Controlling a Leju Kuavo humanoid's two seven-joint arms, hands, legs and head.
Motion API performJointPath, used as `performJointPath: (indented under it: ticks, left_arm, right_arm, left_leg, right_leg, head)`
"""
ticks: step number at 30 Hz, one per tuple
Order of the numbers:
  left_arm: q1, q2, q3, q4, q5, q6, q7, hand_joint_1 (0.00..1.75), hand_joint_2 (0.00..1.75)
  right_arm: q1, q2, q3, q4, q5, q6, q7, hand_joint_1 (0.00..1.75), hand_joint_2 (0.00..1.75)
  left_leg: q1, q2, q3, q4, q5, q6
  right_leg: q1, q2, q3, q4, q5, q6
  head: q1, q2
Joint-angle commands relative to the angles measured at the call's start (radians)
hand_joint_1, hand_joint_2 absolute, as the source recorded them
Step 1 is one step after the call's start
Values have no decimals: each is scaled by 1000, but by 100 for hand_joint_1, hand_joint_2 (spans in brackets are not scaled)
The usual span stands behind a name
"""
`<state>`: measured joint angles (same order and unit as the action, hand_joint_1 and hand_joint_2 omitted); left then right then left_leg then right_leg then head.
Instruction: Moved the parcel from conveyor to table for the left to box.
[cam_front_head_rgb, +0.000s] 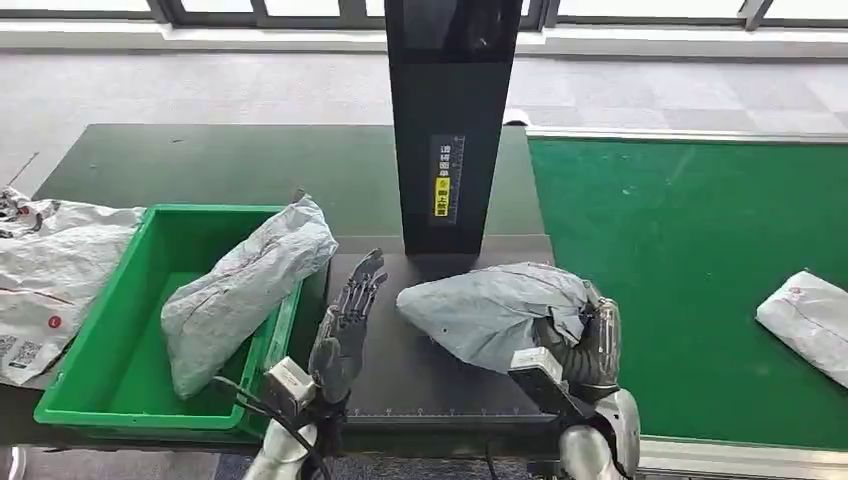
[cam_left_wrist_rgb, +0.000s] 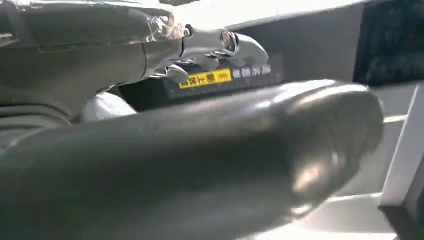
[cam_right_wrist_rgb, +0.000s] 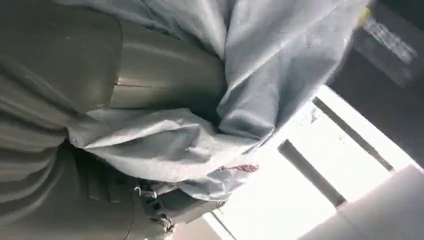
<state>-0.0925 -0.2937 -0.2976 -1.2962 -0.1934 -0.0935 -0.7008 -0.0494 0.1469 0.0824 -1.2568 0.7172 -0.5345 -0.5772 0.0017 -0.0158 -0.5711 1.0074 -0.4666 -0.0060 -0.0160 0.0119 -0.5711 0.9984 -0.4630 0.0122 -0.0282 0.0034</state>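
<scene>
A grey plastic parcel (cam_front_head_rgb: 490, 312) moves over the dark table (cam_front_head_rgb: 400, 370) in front of the black post, and my right hand (cam_front_head_rgb: 580, 345) grips its right end. The right wrist view shows its crumpled grey film (cam_right_wrist_rgb: 200, 145) bunched against my right hand (cam_right_wrist_rgb: 85, 100). My left hand (cam_front_head_rgb: 345, 325) hovers open just left of the parcel, fingers stretched forward, a small gap between them and the bag. In the left wrist view the left hand (cam_left_wrist_rgb: 200, 155) is a blurred thumb close to the lens. A second grey parcel (cam_front_head_rgb: 245, 285) leans in the green box (cam_front_head_rgb: 110, 370).
A black post (cam_front_head_rgb: 450, 120) with a yellow label stands behind the parcel. The green conveyor (cam_front_head_rgb: 690, 260) runs on the right and carries a white parcel (cam_front_head_rgb: 810, 320). Several white bags (cam_front_head_rgb: 45, 270) lie left of the box.
</scene>
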Motion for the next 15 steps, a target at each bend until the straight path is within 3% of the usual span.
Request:
performJointPath:
  ticks: [1, 12, 13, 14, 15]
  left_arm:
    - [-46, 21, -43, 86, 9, 7, 3, 0, 0]
    - [-14, 30, -38, 51, 3, 36, 3, 0, 0]
    - [-11, 31, -38, 45, 3, 37, 3, 0, 0]
    - [-7, 34, -38, 39, 3, 36, 4, 0, 0]
    - [0, 35, -33, 32, 2, 39, 3, 0, 0]
  right_arm:
    - [-252, 37, -3, 508, -26, -5, -29, 175, 175]
    - [-318, 53, 21, 620, -33, 26, -49, 175, 175]
    - [-323, 51, 26, 633, -36, 44, -51, 26, 175]
    - [-324, 51, 31, 640, -38, 60, -52, 0, 175]
    - [-315, 51, 35, 631, -47, 83, -56, 0, 175]
  left_leg:
    - [1, 6, 2, -3, 2, -1]
    - [1, 5, 2, -2, 1, -1]
    - [1, 6, 2, -3, 2, -1]
    - [1, 4, 1, -1, 0, 0]
    - [1, 4, 1, -1, 1, -1]
  right_leg:
    - [1, 3, 1, -4, 3, -1]
    - [1, 3, 0, -2, 2, -1]
    - [2, 3, 1, -3, 3, -1]
    - [1, 3, 0, -1, 1, -1]
    - [2, 2, 0, -2, 2, -1]
  head:
    - [0, 0]
    - [0, 0]
    - [0, 0]
    - [0, 0]
    - [0, 0]
